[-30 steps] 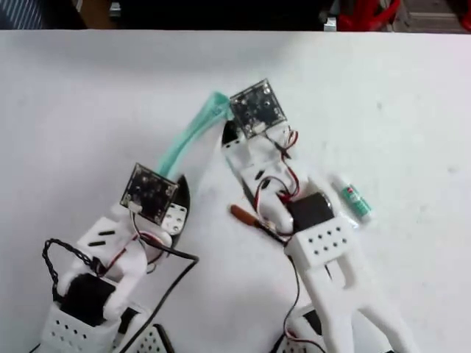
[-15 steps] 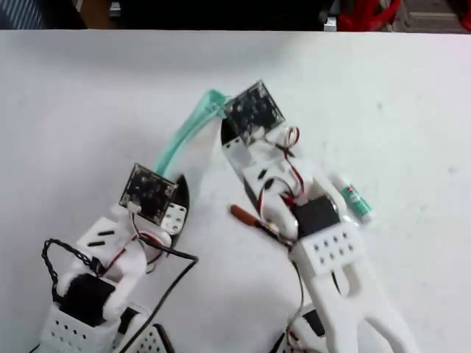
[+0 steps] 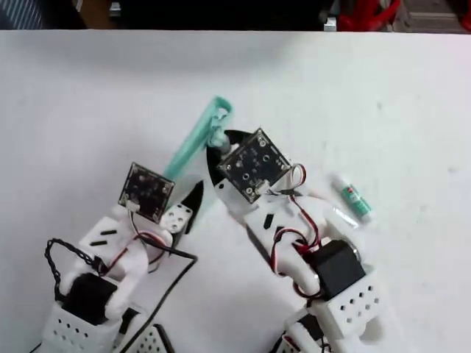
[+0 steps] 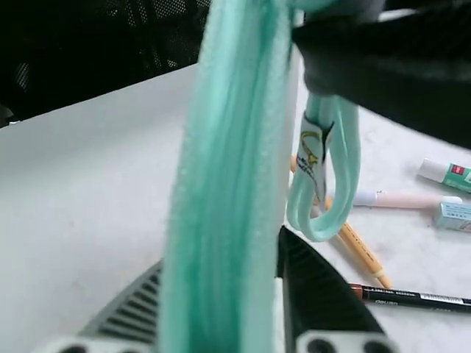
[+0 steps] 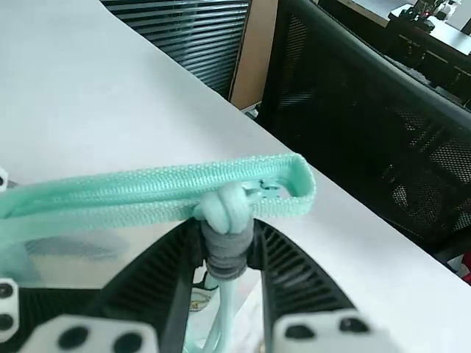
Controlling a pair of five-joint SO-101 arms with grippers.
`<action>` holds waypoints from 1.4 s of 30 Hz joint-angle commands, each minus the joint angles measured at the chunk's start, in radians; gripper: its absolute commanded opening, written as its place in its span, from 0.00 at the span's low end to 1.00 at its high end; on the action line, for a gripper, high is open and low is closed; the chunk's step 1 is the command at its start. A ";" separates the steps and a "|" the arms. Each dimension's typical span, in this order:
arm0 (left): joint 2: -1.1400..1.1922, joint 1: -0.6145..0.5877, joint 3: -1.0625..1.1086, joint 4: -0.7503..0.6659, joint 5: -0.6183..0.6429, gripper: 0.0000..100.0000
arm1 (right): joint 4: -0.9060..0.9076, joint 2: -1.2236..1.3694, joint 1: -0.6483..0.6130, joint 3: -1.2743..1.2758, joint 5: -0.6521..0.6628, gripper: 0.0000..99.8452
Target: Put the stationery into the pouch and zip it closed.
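High view: a white desk (image 3: 88, 88) carries two white robot arms side by side. Between them a mint-green fabric pouch (image 3: 193, 140) shows edge-on as a narrow strip, slanting from the left arm (image 3: 110, 243) toward the far side of the desk. The right arm (image 3: 324, 272) bends over its far end. Beside the right arm lies a small green glue stick with a white cap (image 3: 353, 198), well apart from the pouch. Its label is too small to read.

Left wrist view: the left jaws stand open around the pouch (image 4: 228, 191), which rises between a grey ribbed finger and a black one. A mint-green cord loop (image 4: 344, 169) hangs from the pouch's top, bearing a small white tag (image 4: 313, 158) with yellow and dark marks that cannot be read. On the desk beyond lie an orange pencil (image 4: 358, 250), a black pencil with a red band (image 4: 408, 298) and pale lettering too fine to read, a pale pink pen (image 4: 401, 198), the glue stick and a small pale teal block (image 4: 451, 215). All of them are outside the pouch.

Right wrist view: the right jaws are pinched on the zip pull (image 5: 223, 213), a knotted mint cord with a grey bead (image 5: 224, 257), at the end of the pouch's woven zip edge (image 5: 147, 193).
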 commanded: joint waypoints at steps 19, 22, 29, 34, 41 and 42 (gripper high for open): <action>-0.013 0.013 0.028 -0.052 -0.028 0.02 | 0.417 -0.021 -0.351 -0.281 -0.049 0.02; -0.013 0.013 0.028 -0.052 -0.031 0.02 | 0.444 -0.019 -0.418 -0.282 -0.049 0.02; -0.013 0.013 0.028 -0.052 -0.032 0.02 | 0.503 0.096 -0.521 -0.288 -0.038 0.02; -0.013 0.013 0.028 -0.052 -0.032 0.02 | 0.579 0.113 -0.684 -0.416 -0.006 0.02; -0.013 0.012 0.028 -0.049 -0.032 0.02 | 0.628 0.114 -0.693 -0.532 0.052 0.02; -0.013 0.012 0.028 -0.048 -0.032 0.02 | 0.627 0.114 -0.665 -0.531 0.074 0.02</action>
